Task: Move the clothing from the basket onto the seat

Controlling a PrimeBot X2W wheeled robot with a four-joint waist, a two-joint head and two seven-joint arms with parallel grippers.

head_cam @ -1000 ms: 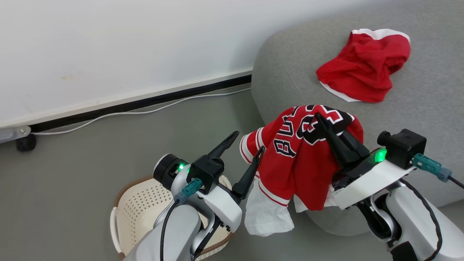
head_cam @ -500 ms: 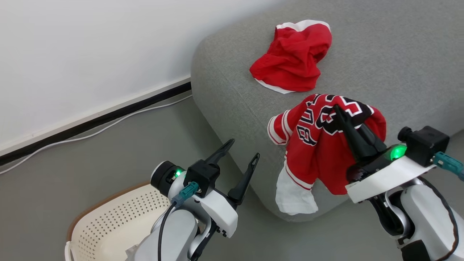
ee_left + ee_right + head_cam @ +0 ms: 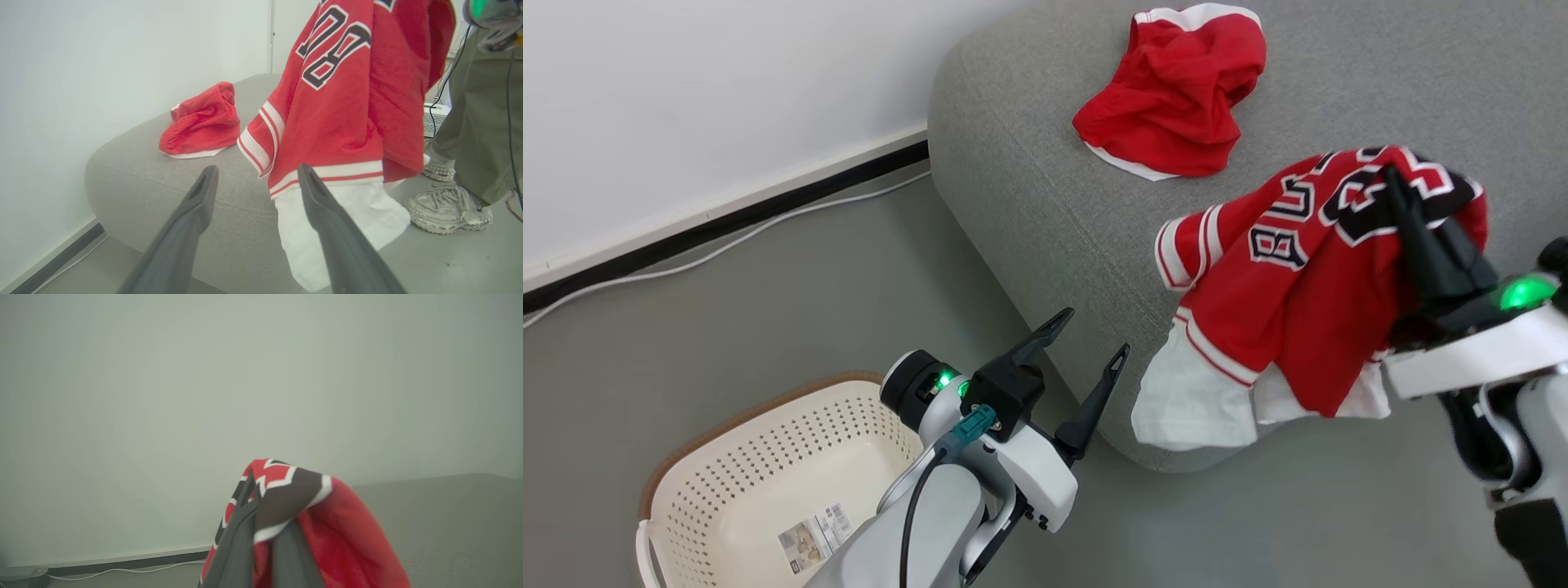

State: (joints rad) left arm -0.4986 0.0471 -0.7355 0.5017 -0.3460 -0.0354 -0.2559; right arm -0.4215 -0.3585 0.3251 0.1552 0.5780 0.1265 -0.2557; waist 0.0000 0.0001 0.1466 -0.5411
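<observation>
Jersey (image 3: pixel 1298 269) dangling from your clenching right claw (image 3: pixel 1392 175) over the edge of the seat (image 3: pixel 1029 188), your left claw (image 3: pixel 1094 331) gaping empty beside it.

On grey fabric sofa (image 3: pixel 1029 204) near rounded corner: crumpled red white-trimmed garment (image 3: pixel 1176 114). On grey floor (image 3: pixel 768 302): cream perforated oval basket (image 3: pixel 792 425).

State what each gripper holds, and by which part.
Right gripper pinches the jersey by a bunched fold at its numerals; left gripper is open, empty.
</observation>
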